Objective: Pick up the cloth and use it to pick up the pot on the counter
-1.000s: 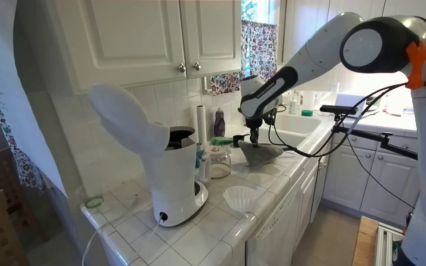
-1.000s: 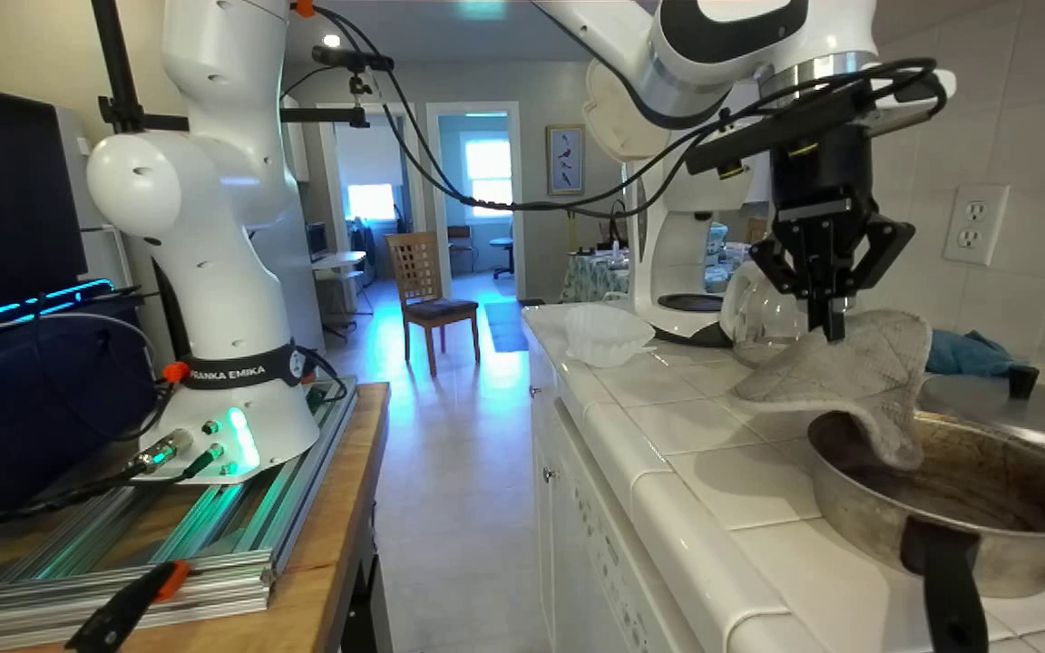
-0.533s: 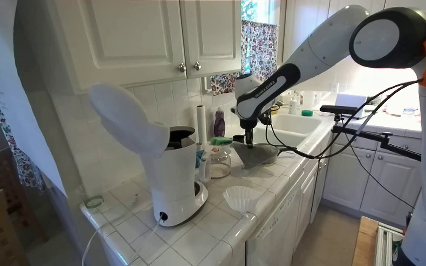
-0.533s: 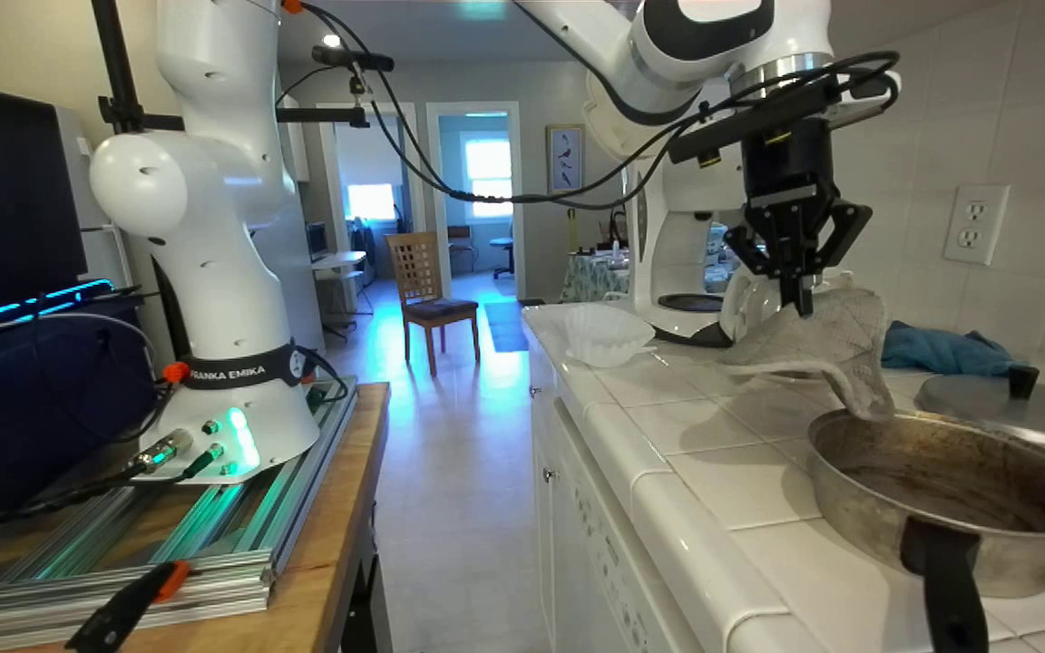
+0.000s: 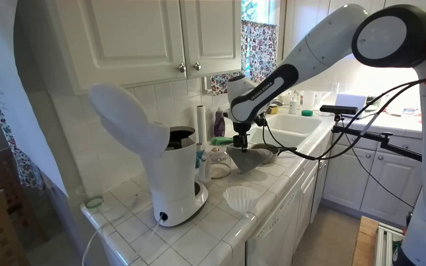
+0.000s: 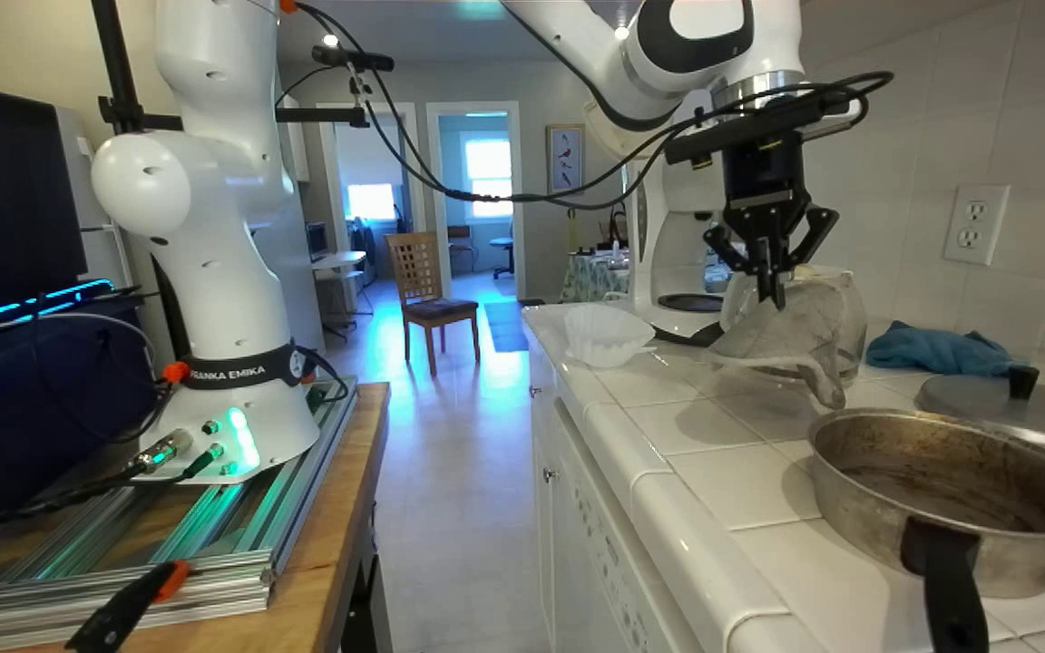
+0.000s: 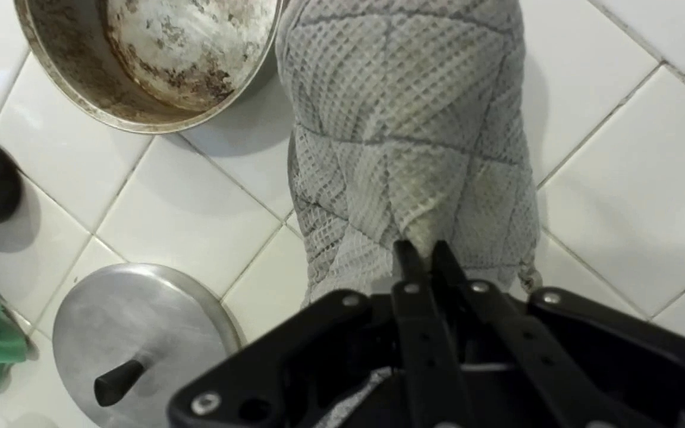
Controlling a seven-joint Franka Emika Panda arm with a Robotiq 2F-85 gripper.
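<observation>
My gripper is shut on the grey quilted cloth, pinching a fold of it between the fingertips. In an exterior view the cloth hangs limp below the gripper, above the tiles and in front of the glass carafe. The dark metal pot, stained inside and with a black handle, stands on the counter on the near side of the cloth there. In the wrist view the pot is at the upper left, its rim close against the cloth's edge; whether they touch I cannot tell.
Beside the pot lies a metal lid with a black knob. A glass carafe, a white coffee maker and a pale paper filter stand on the counter. A blue rag lies near the wall.
With the cloth in its grip, my gripper has moved away from the pot toward the carafe and coffee maker. The cloth's lower end, earlier over the pot, now hangs beyond its rim.
</observation>
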